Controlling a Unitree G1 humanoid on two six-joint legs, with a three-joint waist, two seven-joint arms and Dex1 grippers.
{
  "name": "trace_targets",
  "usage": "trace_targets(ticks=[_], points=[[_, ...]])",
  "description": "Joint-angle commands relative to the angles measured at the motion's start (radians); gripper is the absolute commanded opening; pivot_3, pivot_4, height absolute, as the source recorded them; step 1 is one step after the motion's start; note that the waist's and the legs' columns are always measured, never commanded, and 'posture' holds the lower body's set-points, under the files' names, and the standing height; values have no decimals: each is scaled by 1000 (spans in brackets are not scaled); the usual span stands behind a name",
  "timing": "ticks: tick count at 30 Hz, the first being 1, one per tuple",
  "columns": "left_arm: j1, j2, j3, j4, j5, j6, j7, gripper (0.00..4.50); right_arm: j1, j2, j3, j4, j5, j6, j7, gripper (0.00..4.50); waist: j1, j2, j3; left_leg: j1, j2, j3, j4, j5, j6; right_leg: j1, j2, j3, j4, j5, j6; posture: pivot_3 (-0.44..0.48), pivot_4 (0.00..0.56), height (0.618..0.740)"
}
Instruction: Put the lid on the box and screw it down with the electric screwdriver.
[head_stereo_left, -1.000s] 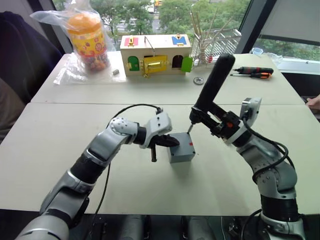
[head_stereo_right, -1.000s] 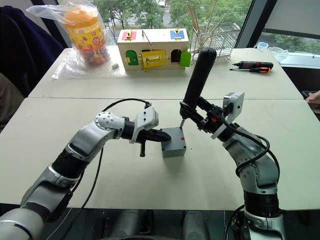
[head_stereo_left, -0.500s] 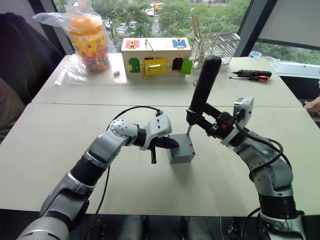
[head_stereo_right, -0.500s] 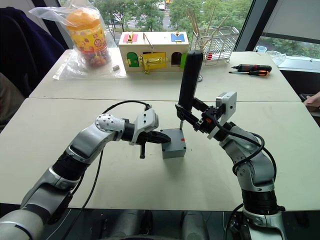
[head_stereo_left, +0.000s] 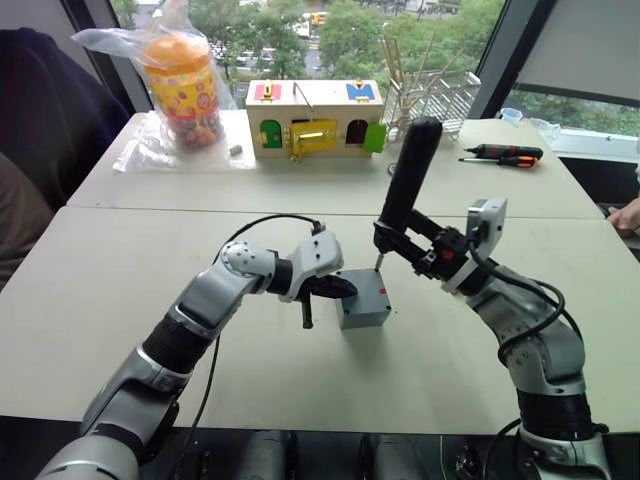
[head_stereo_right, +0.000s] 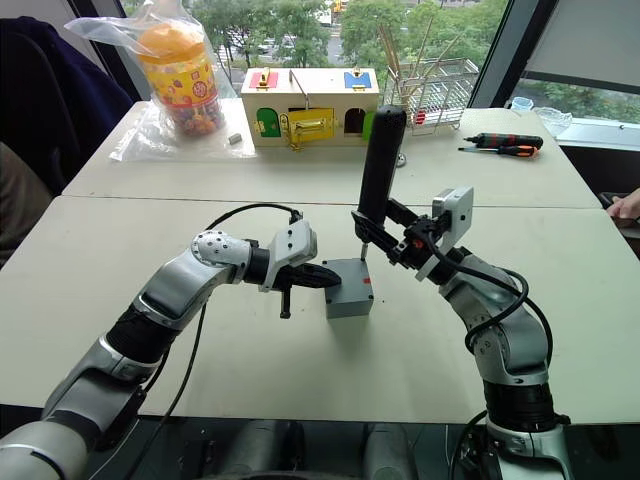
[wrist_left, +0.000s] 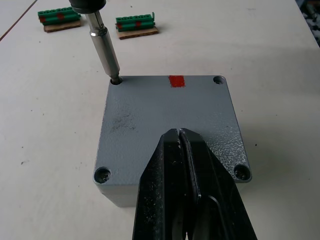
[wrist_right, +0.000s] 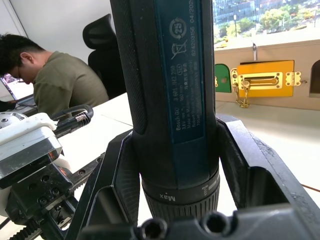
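Grey plastic: the box (head_stereo_left: 364, 302) sits on the pale table (head_stereo_left: 120, 300) at the middle of the left eye view, a small red mark on its top near the edge facing the right arm.
Lid: the lid (wrist_left: 170, 122) lies flat on the box's top, corners lined up, a screw hole at each corner and a red mark at one edge.
Left hand: the left hand (head_stereo_left: 338, 287) reaches in from the left of the frame; in the left wrist view its two black fingers (wrist_left: 172, 175) are pressed together with nothing between them, their tips resting on the lid's surface.
Right hand: the right hand (head_stereo_right: 395, 240) comes in from the right of the frame and is clamped around the lower barrel of the electric screwdriver (head_stereo_left: 408, 180); in the right wrist view a finger sits on each side of the barrel.
Electric screwdriver: dark barrel standing nearly upright, tilted a little, its top toward the upper middle of the frame; its metal bit (wrist_left: 104, 50) points down into one corner hole of the lid.
Back of table: a wooden box with coloured doors (head_stereo_left: 315, 118) at top centre, a bagged orange jar (head_stereo_left: 182, 85) at upper left, hand screwdrivers (head_stereo_left: 500, 153) at upper right.
Person: someone in a green top (wrist_right: 62, 85) is seated behind the table in the right wrist view.
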Motion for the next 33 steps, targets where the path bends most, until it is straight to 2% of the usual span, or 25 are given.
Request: trace_targets(ticks=[1,33], points=[[11,3,-12,-4,11,2,-4,0,78,2,98,96,-39,72,20,1868,0,0,-2,0,0,0,0,0,0,0,0,0,0,0,0,0,150,705],[7,-13,-10,18,26,-11,-3,0,55,8,64,113,-35,76,-8,1868,1,-4,-12,3,0,0,0,-2,2,3,-1,0,-2,0,-1,0,150,705]])
